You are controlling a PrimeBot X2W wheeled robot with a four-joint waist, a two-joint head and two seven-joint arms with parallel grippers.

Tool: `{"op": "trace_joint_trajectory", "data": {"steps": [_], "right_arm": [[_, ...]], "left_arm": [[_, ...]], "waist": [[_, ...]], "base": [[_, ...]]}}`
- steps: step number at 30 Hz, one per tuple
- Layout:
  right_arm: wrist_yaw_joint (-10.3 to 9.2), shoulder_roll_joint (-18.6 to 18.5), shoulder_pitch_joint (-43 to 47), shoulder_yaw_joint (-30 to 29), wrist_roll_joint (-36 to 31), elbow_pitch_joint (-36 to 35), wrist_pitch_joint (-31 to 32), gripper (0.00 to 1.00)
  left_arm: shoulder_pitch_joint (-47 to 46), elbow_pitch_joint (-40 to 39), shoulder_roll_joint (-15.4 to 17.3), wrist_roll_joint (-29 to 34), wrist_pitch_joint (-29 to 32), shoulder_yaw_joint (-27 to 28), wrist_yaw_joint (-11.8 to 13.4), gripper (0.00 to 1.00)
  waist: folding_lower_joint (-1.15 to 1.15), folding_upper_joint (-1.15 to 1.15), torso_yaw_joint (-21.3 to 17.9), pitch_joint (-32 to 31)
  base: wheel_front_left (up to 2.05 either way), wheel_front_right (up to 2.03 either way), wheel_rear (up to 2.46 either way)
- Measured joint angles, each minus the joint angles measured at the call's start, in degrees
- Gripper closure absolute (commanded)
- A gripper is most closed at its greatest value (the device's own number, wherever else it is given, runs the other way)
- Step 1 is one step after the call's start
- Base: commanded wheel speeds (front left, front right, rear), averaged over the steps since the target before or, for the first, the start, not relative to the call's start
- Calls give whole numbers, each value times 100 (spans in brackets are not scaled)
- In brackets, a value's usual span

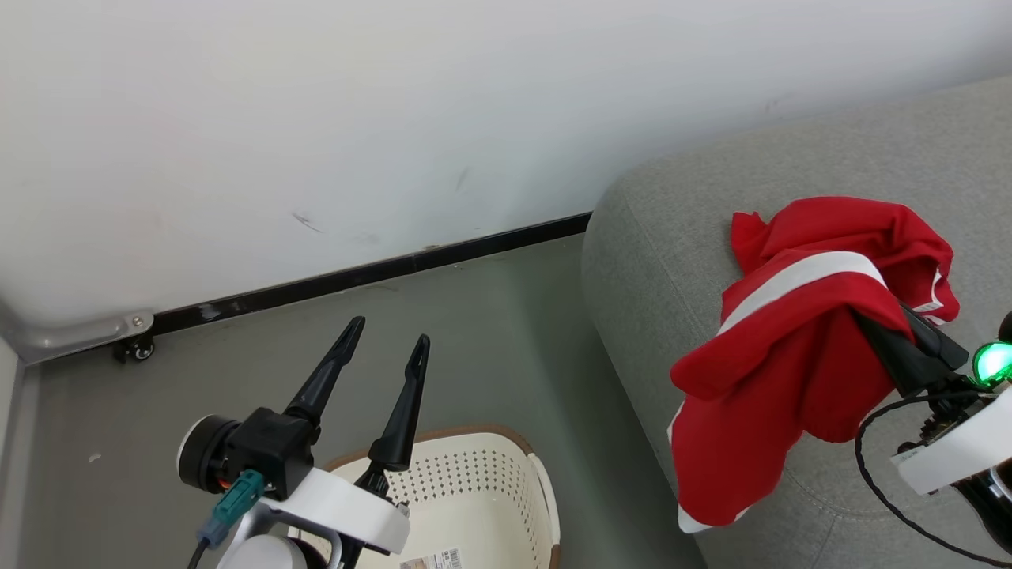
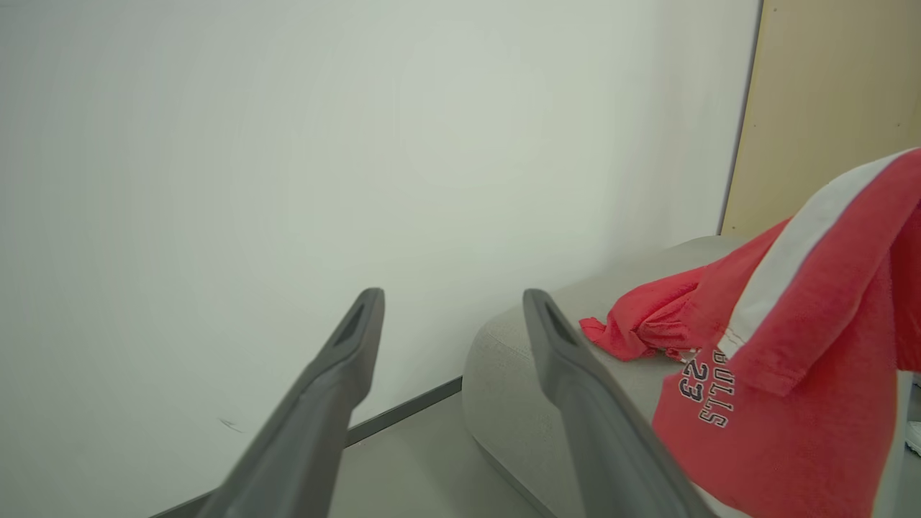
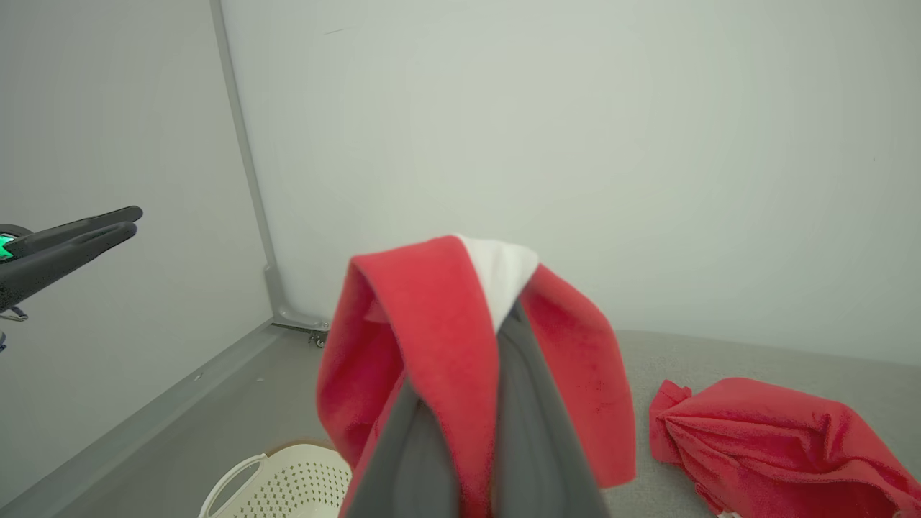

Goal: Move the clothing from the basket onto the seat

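Observation:
My right gripper [image 1: 885,336] is shut on a red garment with a broad white stripe [image 1: 783,348], held over the grey seat [image 1: 672,237]. The cloth drapes over the fingers [image 3: 536,432] and hides their tips, and its lower end hangs past the seat's front edge. A second piece of red clothing [image 3: 777,439] lies crumpled on the seat [image 3: 719,352] behind it. My left gripper [image 1: 389,332] stands open and empty above the cream basket [image 1: 474,474], and from its own wrist camera the left gripper [image 2: 452,296] points at the wall. The visible part of the basket holds no cloth.
A white wall with a black baseboard [image 1: 371,273] runs close behind the basket and the seat. At the left corner a metal bracket with a small caster [image 1: 136,338] sits on the grey floor. A beige panel [image 2: 827,108] stands beyond the seat [image 2: 518,360].

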Motion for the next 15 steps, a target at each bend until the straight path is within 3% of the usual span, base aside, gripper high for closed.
{"op": "trace_joint_trajectory", "data": {"steps": [15], "right_arm": [[0,402,807,-857,-422,-230,-23,100]], "left_arm": [[3,30,-14,-8,-49,167,94,0]], "waist": [[0,0,-653,12]], "base": [[0,0,0]]}}
